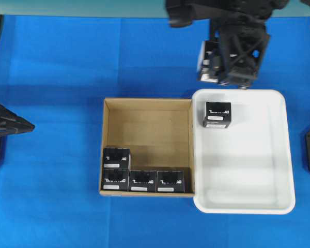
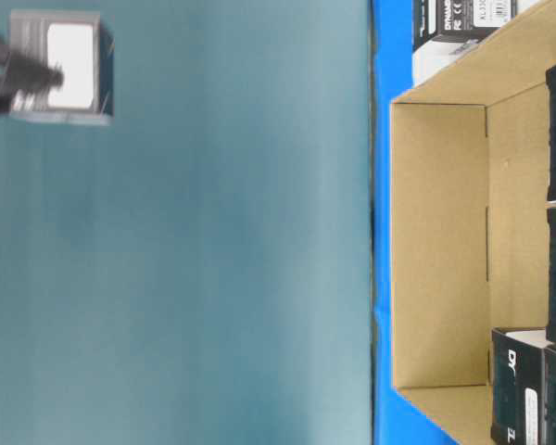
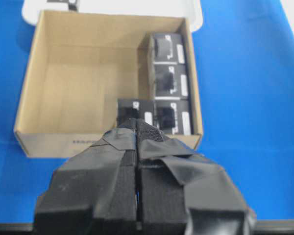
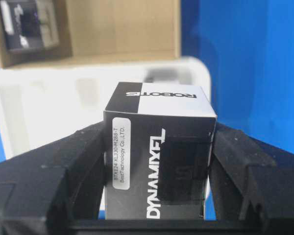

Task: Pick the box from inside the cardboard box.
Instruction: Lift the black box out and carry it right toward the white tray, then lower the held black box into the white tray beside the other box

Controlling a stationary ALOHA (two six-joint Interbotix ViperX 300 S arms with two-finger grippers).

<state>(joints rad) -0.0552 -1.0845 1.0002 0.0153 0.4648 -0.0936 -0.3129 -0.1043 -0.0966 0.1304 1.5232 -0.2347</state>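
Overhead view: the right gripper [image 1: 225, 64] hangs above the blue table cover [image 1: 51, 77], just beyond the far rim of the white plastic tray [image 1: 248, 206], its jaws closed on one small black box [image 1: 206, 59]. In the right wrist view the held box [image 4: 159, 161] sits squarely between the two padded fingers [image 4: 245, 166], its lettered face toward the camera and its white label at the left edge. The cardboard box [image 1: 147, 124] lies just left of the tray, the two side by side and apparently touching; four identical black boxes [image 1: 142, 180] remain along its near wall and left corner. A further black box [image 1: 217, 114] rests in the tray's far left corner.

The left gripper [image 3: 137, 147] is parked with its taped fingers pressed together, holding nothing, pointing toward the carton from its left side.

Risks, as judged from this arrangement: the grip bears on two smooth side faces only, so a quick swing could let the box slide or twist in the jaws. A release made here would drop it outside the tray. A descent over the tray's far left corner could strike the box already lying there.
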